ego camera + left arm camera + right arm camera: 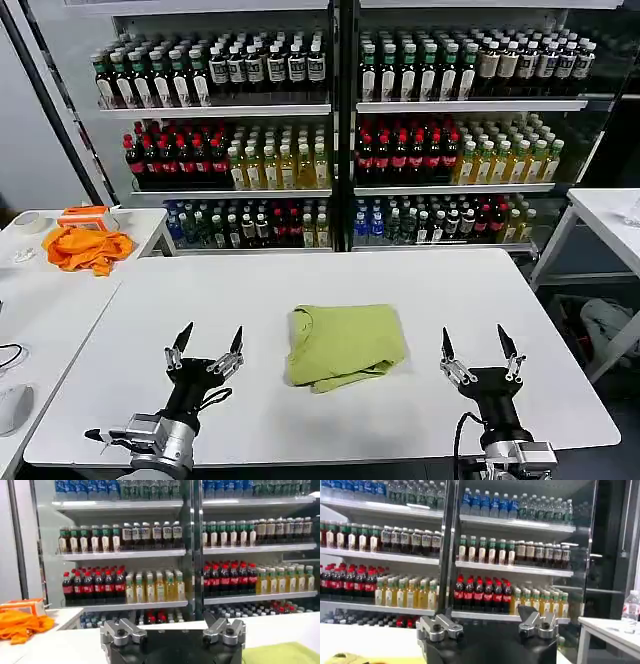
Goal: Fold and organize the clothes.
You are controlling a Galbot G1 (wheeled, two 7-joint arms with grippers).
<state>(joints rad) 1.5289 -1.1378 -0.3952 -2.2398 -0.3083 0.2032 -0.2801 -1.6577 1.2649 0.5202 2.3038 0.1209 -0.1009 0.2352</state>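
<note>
Head view: the T-shirt (345, 345) lies folded mid-surface (300, 280), between the left gripper (206, 350) and right gripper (479, 356), both with fingers apart. Wrist views: its green edges (285, 654) (342, 658) show. Expect soft, light cloth; pinch a layered edge.

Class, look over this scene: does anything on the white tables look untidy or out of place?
The lime yellow-green cotton T-shirt is folded but uneven, its lower edge rumpled. A bright orange cloth lies crumpled on the side table. Both the left gripper and right gripper are open, holding nothing.
</note>
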